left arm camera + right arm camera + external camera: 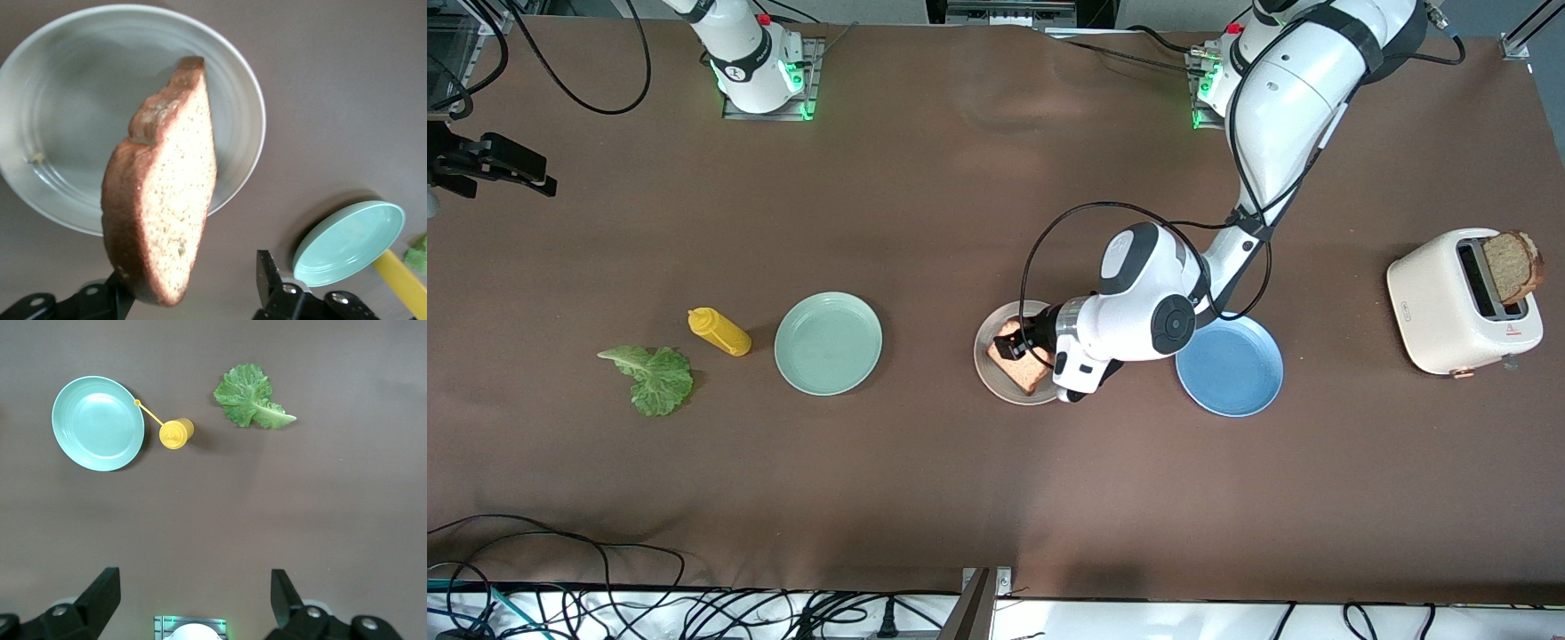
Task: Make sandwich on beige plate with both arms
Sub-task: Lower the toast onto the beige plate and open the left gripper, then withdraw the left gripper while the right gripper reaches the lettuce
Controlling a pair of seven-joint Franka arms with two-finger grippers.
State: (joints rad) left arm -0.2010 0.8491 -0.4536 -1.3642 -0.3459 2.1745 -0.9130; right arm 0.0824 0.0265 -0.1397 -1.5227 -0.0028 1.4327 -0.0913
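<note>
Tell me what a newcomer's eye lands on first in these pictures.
First, the left gripper over the beige plate with open jaws, a brown bread slice leaning against one finger and tilted over the plate. Next, the white toaster at the left arm's end of the table, a second bread slice sticking out of its slot. The right gripper waits, open, high over the lettuce leaf, yellow bottle and mint green plate.

The left gripper [1024, 348] is over the beige plate [991, 369], with a bread slice [1024, 366] at its fingers.
</note>
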